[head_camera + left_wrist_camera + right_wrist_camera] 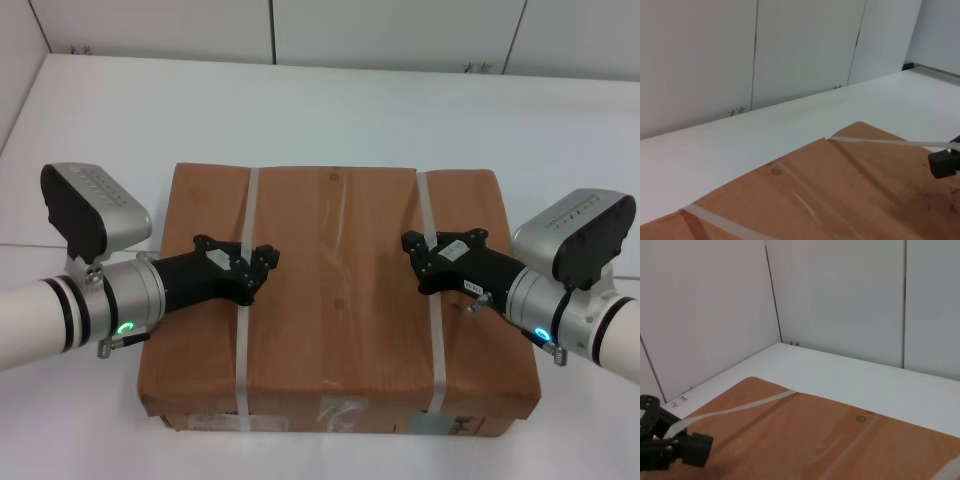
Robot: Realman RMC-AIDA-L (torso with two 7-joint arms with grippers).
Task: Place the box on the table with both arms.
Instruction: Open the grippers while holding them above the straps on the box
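The brown paper box [340,320] lies flat and level over the white table [320,110], its taped, labelled side facing me. Whether it rests on the table or hangs just above it, I cannot tell. My left gripper [260,268] is over the box's top, shut on the left whitish strap [248,230]. My right gripper [412,252] is shut on the right strap [428,220]. In the left wrist view the right strap [890,142] rises off the box [840,200] to the right gripper [945,162]. In the right wrist view the left strap [735,409] rises to the left gripper [670,445].
White wall panels [400,30] stand along the table's far edge, and another wall [700,315] closes off its left side. Bare tabletop stretches beyond the box and to both sides of it.
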